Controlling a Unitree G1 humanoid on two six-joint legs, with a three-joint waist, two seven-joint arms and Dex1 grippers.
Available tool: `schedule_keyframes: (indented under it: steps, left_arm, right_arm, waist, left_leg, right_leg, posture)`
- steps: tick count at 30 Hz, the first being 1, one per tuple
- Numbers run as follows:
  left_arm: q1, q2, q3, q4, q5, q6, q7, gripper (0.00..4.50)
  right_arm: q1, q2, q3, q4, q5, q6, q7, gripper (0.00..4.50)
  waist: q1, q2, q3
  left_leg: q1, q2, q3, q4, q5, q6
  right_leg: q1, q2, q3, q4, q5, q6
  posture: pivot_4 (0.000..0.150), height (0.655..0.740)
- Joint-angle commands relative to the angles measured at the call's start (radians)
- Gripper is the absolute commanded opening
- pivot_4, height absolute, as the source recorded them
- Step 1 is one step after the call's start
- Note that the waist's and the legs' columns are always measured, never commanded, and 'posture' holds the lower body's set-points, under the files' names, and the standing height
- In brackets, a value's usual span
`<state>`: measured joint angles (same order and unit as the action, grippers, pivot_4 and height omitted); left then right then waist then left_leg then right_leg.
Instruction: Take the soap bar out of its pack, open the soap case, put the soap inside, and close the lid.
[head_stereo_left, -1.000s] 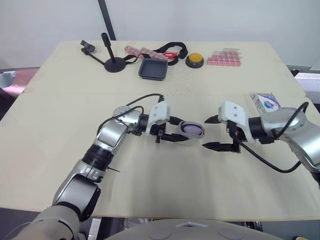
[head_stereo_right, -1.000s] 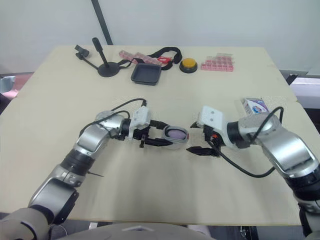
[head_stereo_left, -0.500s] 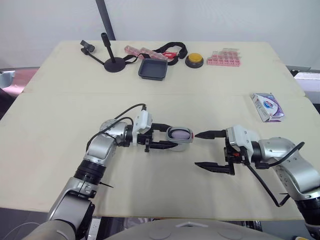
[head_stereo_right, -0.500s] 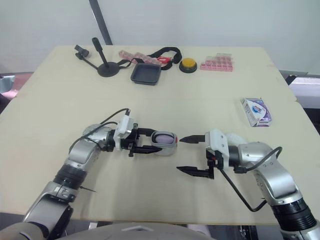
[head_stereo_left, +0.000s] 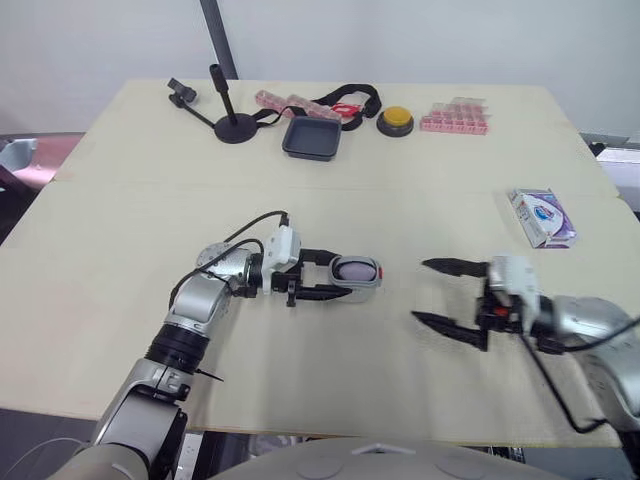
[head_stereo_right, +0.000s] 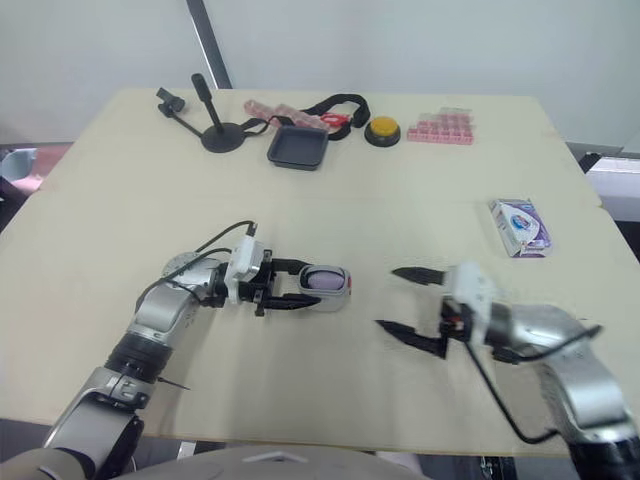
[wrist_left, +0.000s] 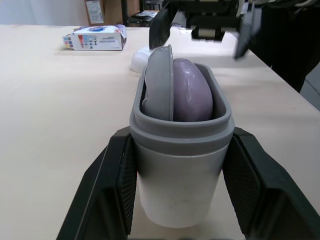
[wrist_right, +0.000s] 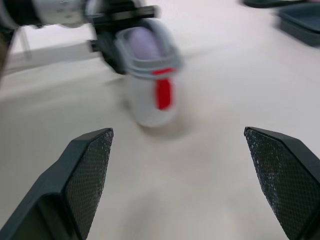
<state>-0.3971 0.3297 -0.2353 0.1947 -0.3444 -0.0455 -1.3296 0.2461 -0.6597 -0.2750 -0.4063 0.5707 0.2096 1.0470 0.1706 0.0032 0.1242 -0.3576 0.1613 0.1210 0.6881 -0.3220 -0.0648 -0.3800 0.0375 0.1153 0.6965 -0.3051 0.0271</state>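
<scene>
Purple soap (wrist_left: 192, 92): in soap case (head_stereo_left: 357, 271).
My left gripper (head_stereo_left: 345, 275): clamps it, forearm low.
My right gripper (head_stereo_left: 420, 291): spread wide, empty.

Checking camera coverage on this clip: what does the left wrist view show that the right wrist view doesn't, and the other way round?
Left wrist view: a grey piece standing on edge inside the soap case beside the purple soap, the soap pack lying on the table behind, and the right tool facing the case, open.
Right wrist view: a red strip down the case's outer wall and a dark tray farther back.
Both: the case with the soap inside, clamped between the fingers of the left tool.
</scene>
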Motion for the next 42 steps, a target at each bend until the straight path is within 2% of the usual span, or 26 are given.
schedule_keyframes:
  steps: [1, 6, 9, 16, 21, 25, 29, 33, 39, 42]
  left_arm:
    - [-0.01, 0.006, 0.017, -0.02, -0.017, 0.011, 0.004, 1.93]
    - [-0.021, 0.006, 0.015, -0.021, -0.022, 0.024, 0.001, 1.93]
    - [-0.026, 0.002, 0.015, -0.017, -0.019, 0.03, 0.006, 1.93]
    - [-0.032, 0.004, 0.013, -0.012, -0.016, 0.036, 0.008, 1.93]
    - [-0.043, 0.009, 0.006, -0.004, -0.011, 0.039, -0.003, 1.93]
    - [-0.052, 0.011, -0.005, 0.0, -0.006, 0.037, -0.02, 1.93]
    - [-0.057, 0.007, -0.006, 0.006, -0.004, 0.04, -0.017, 1.93]
    - [-0.055, 0.003, -0.009, 0.003, -0.004, 0.043, -0.013, 1.93]
    - [-0.038, -0.002, -0.015, -0.019, -0.012, 0.053, -0.014, 1.93]
    - [-0.029, -0.001, -0.016, -0.028, -0.013, 0.054, -0.015, 1.93]
  right_arm:
    - [0.076, 0.008, -0.197, -0.022, 0.084, -0.024, -0.022, 4.48]
    - [0.171, 0.009, -0.362, 0.079, 0.062, -0.07, -0.017, 4.48]
    - [0.229, 0.003, -0.452, 0.253, 0.017, -0.098, -0.031, 4.48]
    - [0.254, -0.091, -0.479, 0.44, -0.063, -0.14, 0.001, 4.48]
    - [0.263, -0.255, -0.417, 0.427, -0.139, -0.072, 0.066, 4.48]
    - [0.278, -0.443, -0.361, 0.261, -0.118, 0.241, 0.096, 4.48]
    - [0.17, -0.611, -0.289, 0.129, -0.07, 0.536, 0.07, 4.48]
    - [0.002, -0.701, -0.134, 0.095, -0.075, 0.641, 0.039, 4.48]
    - [-0.309, -0.694, 0.189, 0.137, -0.155, 0.657, 0.017, 4.48]
    - [-0.423, -0.668, 0.3, 0.165, -0.197, 0.673, 0.019, 4.48]
  waist:
    - [-0.001, 0.0, 0.0]
    - [-0.006, 0.0, 0.0]
    - [-0.006, 0.0, 0.0]
    - [-0.025, 0.003, -0.002]
    - [-0.042, 0.004, -0.002]
    - [-0.043, 0.004, -0.002]
    - [-0.035, 0.004, -0.002]
    - [-0.029, 0.004, -0.002]
    - [-0.025, 0.004, -0.002]
    - [-0.029, 0.004, -0.002]
  left_leg:
    - [0.0, 0.0, 0.0, 0.0, 0.0, 0.0]
    - [0.0, 0.0, 0.0, 0.0, 0.0, 0.0]
    - [-0.001, 0.0, 0.0, 0.0, 0.0, 0.0]
    - [-0.001, -0.004, -0.001, -0.001, 0.0, 0.0]
    - [0.005, -0.005, -0.002, -0.003, 0.0, 0.0]
    - [0.017, -0.004, -0.003, -0.008, 0.0, 0.001]
    - [0.018, 0.0, -0.003, -0.009, 0.0, 0.001]
    - [0.018, 0.0, -0.004, -0.006, 0.0, 0.002]
    - [0.008, 0.0, -0.001, 0.0, 0.0, 0.003]
    - [0.004, 0.001, -0.001, 0.002, 0.0, 0.003]
  right_leg:
    - [0.0, 0.0, 0.0, -0.001, 0.0, 0.0]
    - [0.0, 0.0, 0.0, -0.002, 0.0, 0.0]
    - [0.0, -0.001, -0.001, -0.003, 0.0, 0.0]
    - [0.003, -0.001, -0.002, -0.007, 0.0, 0.0]
    - [0.009, -0.003, -0.003, -0.012, 0.0, 0.0]
    - [0.022, -0.003, -0.004, -0.017, 0.0, 0.0]
    - [0.024, -0.003, -0.005, -0.018, 0.0, 0.0]
    - [0.015, -0.003, -0.006, -0.01, 0.0, 0.0]
    - [0.002, -0.002, -0.004, 0.0, 0.0, 0.0]
    - [0.001, -0.002, -0.003, 0.0, 0.0, 0.0]
  posture:
    - [0.15, 0.74]
    - [0.15, 0.74]
    - [0.15, 0.74]
    - [0.15, 0.74]
    - [0.15, 0.74]
    - [0.15, 0.74]
    - [0.15, 0.74]
    - [0.15, 0.74]
    - [0.15, 0.74]
    - [0.15, 0.74]
